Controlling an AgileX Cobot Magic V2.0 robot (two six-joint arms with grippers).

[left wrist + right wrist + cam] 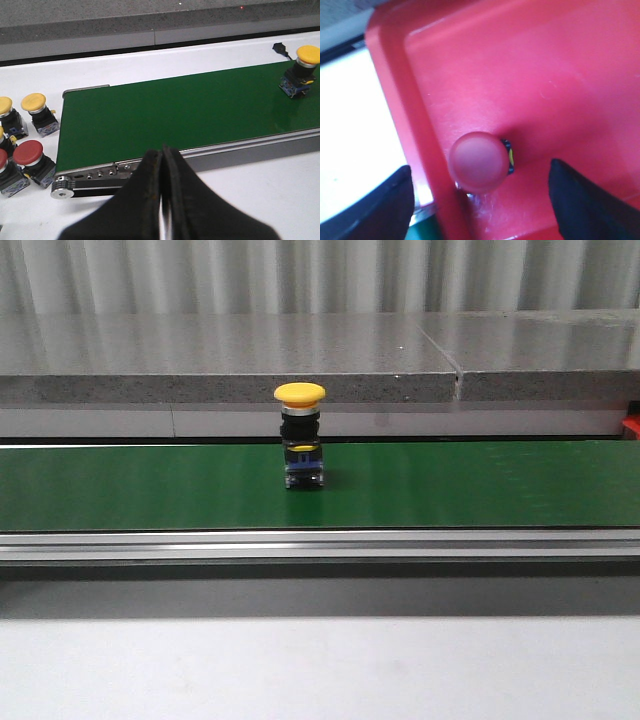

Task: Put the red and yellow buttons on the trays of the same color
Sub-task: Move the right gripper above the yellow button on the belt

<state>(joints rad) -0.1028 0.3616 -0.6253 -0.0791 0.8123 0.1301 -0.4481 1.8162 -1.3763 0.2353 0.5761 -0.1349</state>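
Open green belt [150, 485] all around the lone upright yellow button [300, 435]; nothing crowding it.

A white bench [260, 195] is seen carrying a green conveyor belt [175, 115], on which one yellow button [300, 435] is stood upright. Beside the belt's end, further yellow buttons [35, 107] and red buttons [30, 160] are grouped directly on the bench. A red tray [545, 75] is also shown, with a red-capped button [480, 162] resting in it near its rim.

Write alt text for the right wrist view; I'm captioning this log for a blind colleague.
A red button stands in a red tray near its raised rim, seen from above and slightly blurred. The right gripper is open, its dark fingers spread wide on either side of the button without touching it.
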